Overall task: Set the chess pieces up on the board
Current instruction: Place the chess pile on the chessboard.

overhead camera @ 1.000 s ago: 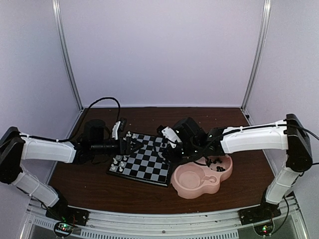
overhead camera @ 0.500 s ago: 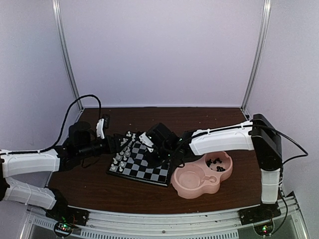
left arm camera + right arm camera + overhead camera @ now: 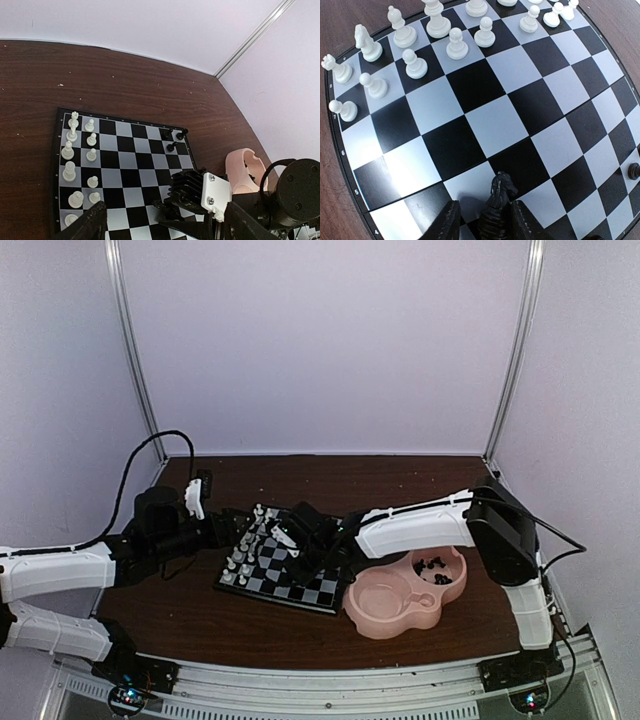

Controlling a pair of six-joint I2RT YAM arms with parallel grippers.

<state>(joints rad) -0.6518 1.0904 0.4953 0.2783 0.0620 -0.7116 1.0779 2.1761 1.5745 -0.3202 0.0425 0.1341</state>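
One brown table [image 3: 200, 625] carries everything.

Top view: the board [image 3: 300, 585] lies askew near the table's middle. A pink dish [image 3: 385, 618] with two bowls sits just beside the board's right corner. Loose black pieces [image 3: 432, 565] lie in the dish's farther bowl. The left gripper [image 3: 225, 530] hovers near the board's left edge. The right gripper [image 3: 300, 550] is low over the board, and what lies between its fingers is hidden here.

Left wrist view: the left gripper [image 3: 162, 212] is spread wide and holds nothing. White pieces [image 3: 80, 160] fill two rows along one board edge. Three black chessmen [image 3: 171, 147] stand near a corner at the opposite edge, too small to pick out from above.

Right wrist view: a black knight [image 3: 501, 192] is tilted over the middle of the board, between the fingers [image 3: 447, 222] of the right gripper [image 3: 485, 206]. The jaws are slightly parted. A strip of board shows between the knight and one finger, and contact with the other finger cannot be told.
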